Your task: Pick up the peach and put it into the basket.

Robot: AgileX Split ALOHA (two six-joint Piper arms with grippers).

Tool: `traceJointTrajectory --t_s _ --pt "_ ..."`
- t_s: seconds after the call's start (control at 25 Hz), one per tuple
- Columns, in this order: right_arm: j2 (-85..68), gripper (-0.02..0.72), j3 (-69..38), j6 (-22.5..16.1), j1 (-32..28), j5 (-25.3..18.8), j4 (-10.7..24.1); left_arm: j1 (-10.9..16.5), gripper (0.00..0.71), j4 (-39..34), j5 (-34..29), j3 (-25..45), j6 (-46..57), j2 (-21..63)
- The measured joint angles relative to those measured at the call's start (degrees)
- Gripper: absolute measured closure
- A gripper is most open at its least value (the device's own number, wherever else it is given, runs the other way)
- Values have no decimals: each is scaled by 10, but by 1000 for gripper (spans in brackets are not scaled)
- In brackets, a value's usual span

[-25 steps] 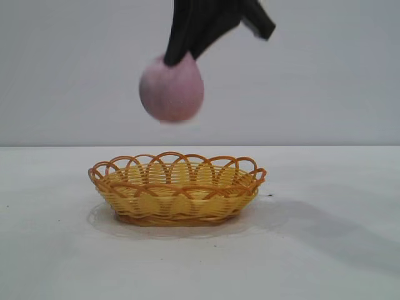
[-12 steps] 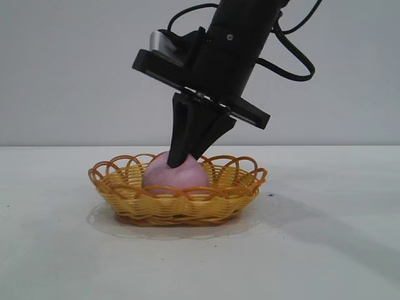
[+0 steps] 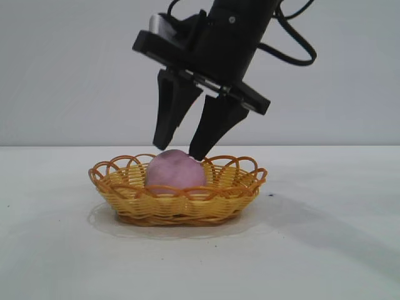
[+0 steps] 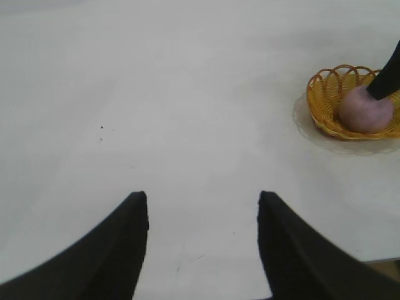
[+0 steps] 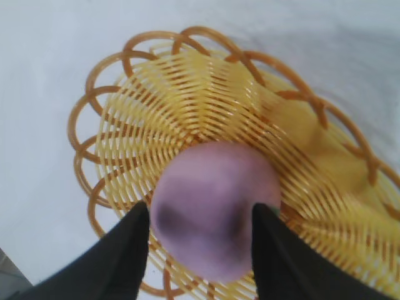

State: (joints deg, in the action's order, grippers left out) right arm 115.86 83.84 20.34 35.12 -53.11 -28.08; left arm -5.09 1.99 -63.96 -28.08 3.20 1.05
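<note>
Scene: white worktop [image 3: 325, 250], plain pale wall behind; exterior view level w/ the worktop.
Basket [image 3: 125, 194]: shallow oval, yellow-orange wicker w/ looped rim, sat on the worktop near the middle of the exterior view.
Peach [image 3: 175, 172]: pale pink-mauve, round, lay inside the basket, its top showing above the rim; sat a bit left of the basket's centre in the exterior view.
Right pincer [image 3: 177, 149]: black, hung directly over the peach, pointing steeply down. Fingers spread apart, a clear gap between them, nothing held. Tips sat at the peach's top, one each side; whether they touched the skin couldn't be told.
Right wrist view: both dark fingers [image 5: 122, 262] flanked the peach [image 5: 212, 215], w/ the basket [image 5: 125, 125] weave beneath it.
Right arm: dark body & looping cable came in from the top of the exterior view.
Left pincer [image 4: 203, 206]: parked well apart from the basket, over bare worktop [image 4: 156, 94]. Fingers stood open, empty.
Left wrist view: basket [image 4: 322, 94] & peach [image 4: 362, 112] seen far off, w/ one right finger [image 4: 387, 75] at the peach.
</note>
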Motion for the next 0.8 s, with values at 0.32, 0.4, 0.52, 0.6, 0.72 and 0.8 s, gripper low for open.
traceJointTrajectory --t_s 0.32,0.4,0.52,0.6,0.72,0.8 --pt "-83 367 0 -72 -62 -4 79 0 362 0 0 0 0 0" --pt "-89 367 0 -89 -96 -7 107 0 362 0 0 0 0 0" --pt "-88 367 0 -118 -153 -7 143 0 362 0 0 0 0 0" --pt "-80 367 0 -124 -190 -6 153 0 362 0 0 0 0 0" --pt "-60 367 0 -127 -227 4 159 0 362 -5 0 0 -5 0" --pt "-48 367 0 -128 -242 6 162 0 362 -11 0 0 -6 0"
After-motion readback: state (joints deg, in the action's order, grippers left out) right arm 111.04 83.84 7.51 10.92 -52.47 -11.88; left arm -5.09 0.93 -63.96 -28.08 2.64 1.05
